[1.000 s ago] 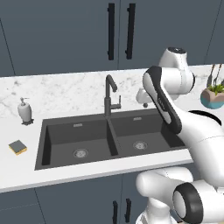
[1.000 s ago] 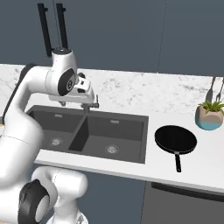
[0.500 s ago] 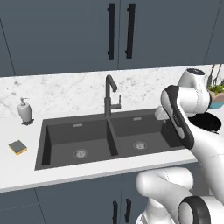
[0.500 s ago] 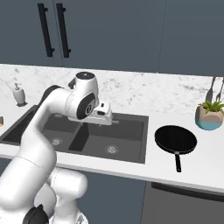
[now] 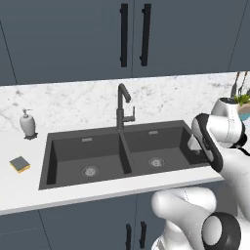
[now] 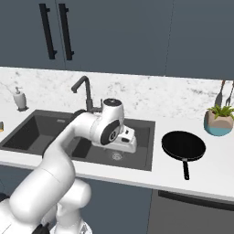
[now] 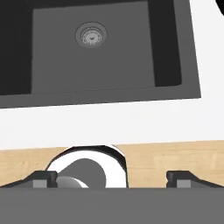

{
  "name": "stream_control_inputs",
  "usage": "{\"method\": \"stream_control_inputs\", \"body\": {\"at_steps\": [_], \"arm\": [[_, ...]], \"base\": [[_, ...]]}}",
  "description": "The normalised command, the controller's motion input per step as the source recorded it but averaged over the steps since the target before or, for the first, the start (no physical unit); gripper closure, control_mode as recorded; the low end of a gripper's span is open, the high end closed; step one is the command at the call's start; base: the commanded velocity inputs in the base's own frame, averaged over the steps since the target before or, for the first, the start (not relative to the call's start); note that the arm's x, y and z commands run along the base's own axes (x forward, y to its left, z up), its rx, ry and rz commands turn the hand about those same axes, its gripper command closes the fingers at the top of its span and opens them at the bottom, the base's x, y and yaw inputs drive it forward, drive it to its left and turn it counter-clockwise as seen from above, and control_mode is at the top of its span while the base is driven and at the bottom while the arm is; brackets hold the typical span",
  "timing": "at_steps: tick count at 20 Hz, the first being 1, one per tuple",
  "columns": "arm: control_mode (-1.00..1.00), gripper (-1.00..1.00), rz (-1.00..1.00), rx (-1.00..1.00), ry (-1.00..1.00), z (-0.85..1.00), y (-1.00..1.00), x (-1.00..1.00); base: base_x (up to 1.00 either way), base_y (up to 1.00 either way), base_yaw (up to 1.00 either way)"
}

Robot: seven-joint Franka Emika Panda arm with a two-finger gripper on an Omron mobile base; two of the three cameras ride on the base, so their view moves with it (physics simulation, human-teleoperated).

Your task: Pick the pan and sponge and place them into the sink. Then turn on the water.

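Observation:
The black pan (image 6: 183,146) lies on the counter right of the sink (image 6: 32,132), its handle pointing toward the front edge; a sliver of it shows at a top corner of the hand view. The sponge (image 5: 19,164) rests on the counter left of the sink (image 5: 68,151). My gripper (image 6: 130,147) hangs over the right basin's front part, left of the pan and far from the sponge. In the hand view the gripper (image 7: 111,178) is open and empty, its fingertips (image 7: 43,177) wide apart, with the right basin (image 7: 109,65) and its drain (image 7: 91,36) below. The faucet (image 5: 122,105) runs no water.
A white soap dispenser (image 5: 28,123) stands at the back left of the counter. A potted plant (image 6: 218,123) stands behind the pan at the far right. Dark cabinet doors with black handles (image 5: 124,34) hang above the counter.
The arm has swung to the right and lowered, carrying the gripper from near the faucet to over the right basin, closer to the pan. Pan and sponge have not moved.

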Motion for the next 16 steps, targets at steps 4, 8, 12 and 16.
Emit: {"method": "stream_control_inputs", "body": {"at_steps": [4, 8, 12, 16], "arm": [[-1.0, -1.0, -0.01, 0.0, 0.05, -0.5, -0.55, 0.02], [-1.0, -1.0, 0.0, 0.0, 0.06, -0.31, -0.49, 0.02], [-1.0, -1.0, -0.04, 0.0, 0.08, -0.06, -0.22, 0.15], [-1.0, -1.0, 0.0, 0.0, 0.01, 0.0, 0.0, 0.14]], "base": [[0.0, 0.0, 0.0], [0.0, 0.0, 0.0], [0.0, 0.0, 0.0], [0.0, 0.0, 0.0]]}}
